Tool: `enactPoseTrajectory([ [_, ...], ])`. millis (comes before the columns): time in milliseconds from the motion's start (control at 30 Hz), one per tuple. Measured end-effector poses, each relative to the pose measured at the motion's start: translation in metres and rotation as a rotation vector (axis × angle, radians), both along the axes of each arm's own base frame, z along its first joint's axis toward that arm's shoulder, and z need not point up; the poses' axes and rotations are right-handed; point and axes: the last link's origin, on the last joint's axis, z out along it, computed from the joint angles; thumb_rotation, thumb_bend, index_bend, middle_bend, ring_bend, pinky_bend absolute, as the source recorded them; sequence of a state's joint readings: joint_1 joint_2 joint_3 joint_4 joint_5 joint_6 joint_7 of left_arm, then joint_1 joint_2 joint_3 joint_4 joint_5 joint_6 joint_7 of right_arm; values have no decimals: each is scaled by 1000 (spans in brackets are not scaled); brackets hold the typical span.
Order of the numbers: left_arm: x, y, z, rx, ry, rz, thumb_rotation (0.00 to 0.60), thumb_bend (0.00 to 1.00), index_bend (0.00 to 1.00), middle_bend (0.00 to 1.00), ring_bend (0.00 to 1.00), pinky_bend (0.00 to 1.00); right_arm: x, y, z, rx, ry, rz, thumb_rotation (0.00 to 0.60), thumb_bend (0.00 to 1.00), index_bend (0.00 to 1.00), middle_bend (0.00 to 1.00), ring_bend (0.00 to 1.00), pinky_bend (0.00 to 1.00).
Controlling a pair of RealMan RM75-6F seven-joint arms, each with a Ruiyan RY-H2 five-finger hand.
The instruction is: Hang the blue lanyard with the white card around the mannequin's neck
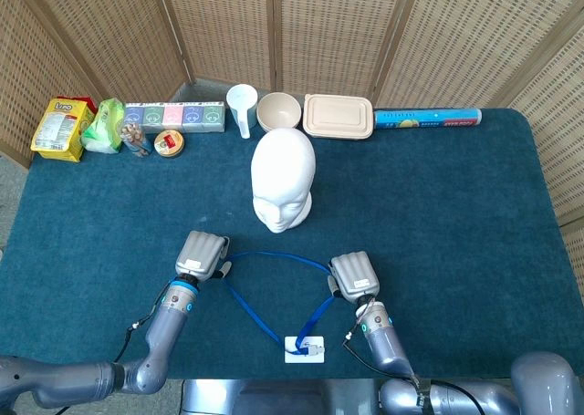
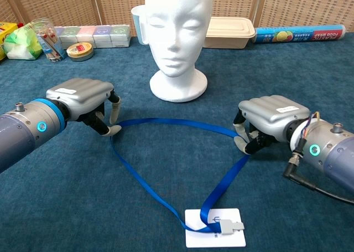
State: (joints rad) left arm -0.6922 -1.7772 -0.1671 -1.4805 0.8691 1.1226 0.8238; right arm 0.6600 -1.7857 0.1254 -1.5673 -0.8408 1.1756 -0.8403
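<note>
My left hand [image 2: 83, 99] rests on the left corner of the blue lanyard [image 2: 166, 122]; if the fingers grasp it, I cannot tell. The lanyard lies flat on the table [image 2: 310, 75] before the mannequin [image 2: 178, 36], its white card [image 2: 215, 235] nearest me. My right hand [image 2: 268, 122] pinches the right corner
</note>
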Motion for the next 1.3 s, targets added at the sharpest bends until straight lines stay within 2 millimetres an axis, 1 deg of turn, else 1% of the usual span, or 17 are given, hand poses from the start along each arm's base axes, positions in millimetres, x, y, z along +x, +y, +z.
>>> enactPoseTrajectory([
  [367, 3, 3, -8, -13, -7, 17, 484, 329, 563, 1000, 1000, 1000, -2, 0, 1, -1, 1, -6, 496, 582, 662, 1000, 1000, 1000],
  [600, 2, 3, -10, -11, 2, 21, 490, 339, 660, 1000, 1000, 1000, -1, -1, 0, 1, -1, -7, 501, 582, 663, 1000, 1000, 1000],
  [767, 1, 4, -12, -10, -3, 31, 490, 393, 712, 1000, 1000, 1000, -2, -2, -1, 1, 0, -10, 514, 581, 663, 1000, 1000, 1000],
  [933, 1, 5, -12, -6, -16, 38, 492, 421, 757, 1000, 1000, 1000, -2, -2, -2, 2, -1, -14, 513, 582, 664, 1000, 1000, 1000],
  [1300, -2, 5, -13, -12, -3, 45, 493, 434, 764, 1000, 1000, 1000, -3, -2, 0, 4, -5, -24, 511, 582, 665, 1000, 1000, 1000],
])
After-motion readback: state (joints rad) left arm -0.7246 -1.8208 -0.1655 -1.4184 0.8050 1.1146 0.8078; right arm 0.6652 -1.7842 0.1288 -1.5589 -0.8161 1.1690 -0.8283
